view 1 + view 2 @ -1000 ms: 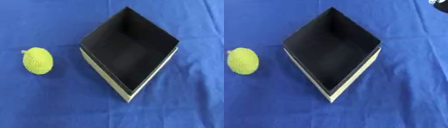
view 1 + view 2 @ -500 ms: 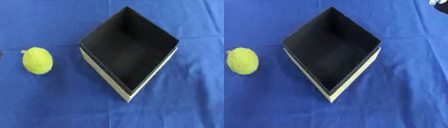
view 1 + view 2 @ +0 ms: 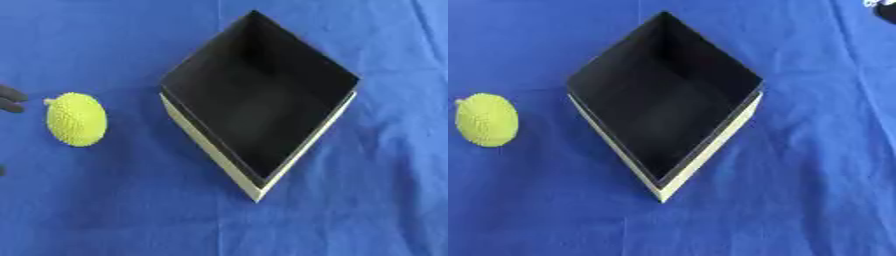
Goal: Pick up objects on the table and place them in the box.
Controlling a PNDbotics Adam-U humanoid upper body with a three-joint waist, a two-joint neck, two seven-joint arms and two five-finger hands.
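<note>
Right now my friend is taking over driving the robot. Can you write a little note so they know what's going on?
Left hand: only dark fingertips show at the left edge, just beside the yellow-green bumpy fruit, not touching it; whether they are open or shut cannot be told.
Right hand: not in view; the dark shape in the right eye view's top right corner cannot be identified.
Box: open, black inside, nothing in it, standing on the blue cloth right of the fruit.
Done: nothing placed yet.
Left: pick up the fruit and put it in the box.

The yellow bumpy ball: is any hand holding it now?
No. The yellow bumpy ball lies free on the cloth; the left hand is just beside it.
</note>
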